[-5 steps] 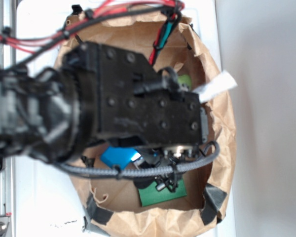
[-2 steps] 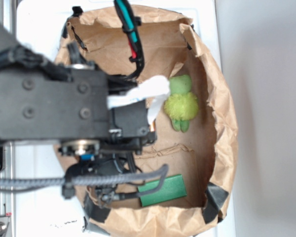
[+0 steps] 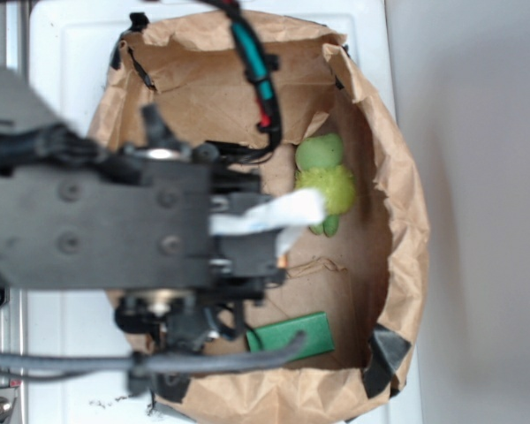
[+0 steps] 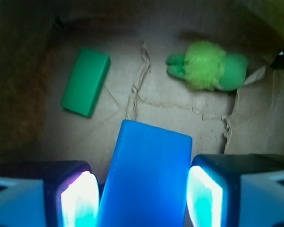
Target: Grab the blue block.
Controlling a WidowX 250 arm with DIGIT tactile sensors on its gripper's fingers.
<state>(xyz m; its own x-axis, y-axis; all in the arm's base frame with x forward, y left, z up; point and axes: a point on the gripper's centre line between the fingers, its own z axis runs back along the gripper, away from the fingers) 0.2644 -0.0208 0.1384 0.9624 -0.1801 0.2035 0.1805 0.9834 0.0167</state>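
Observation:
The blue block point(image 4: 146, 175) fills the space between my two lit pads in the wrist view, its long side pointing away from the camera and leaning a little to the right. My gripper point(image 4: 142, 198) is shut on it, with the left pad point(image 4: 78, 198) and right pad point(image 4: 203, 196) against its sides. It looks much larger than the things on the bag floor, so it hangs above them. In the exterior view the black arm point(image 3: 115, 230) covers both the gripper and the blue block.
A brown paper bag point(image 3: 397, 247) walls in the work area. A flat dark green block point(image 3: 291, 336) point(image 4: 85, 81) lies on its creased floor near the front. A fuzzy green plush toy point(image 3: 322, 181) point(image 4: 206, 66) lies toward the back right.
The arm swung left off the middle of the bag, uncovering the plush toy and green block. The blue block is gone from its spot on the bag floor.

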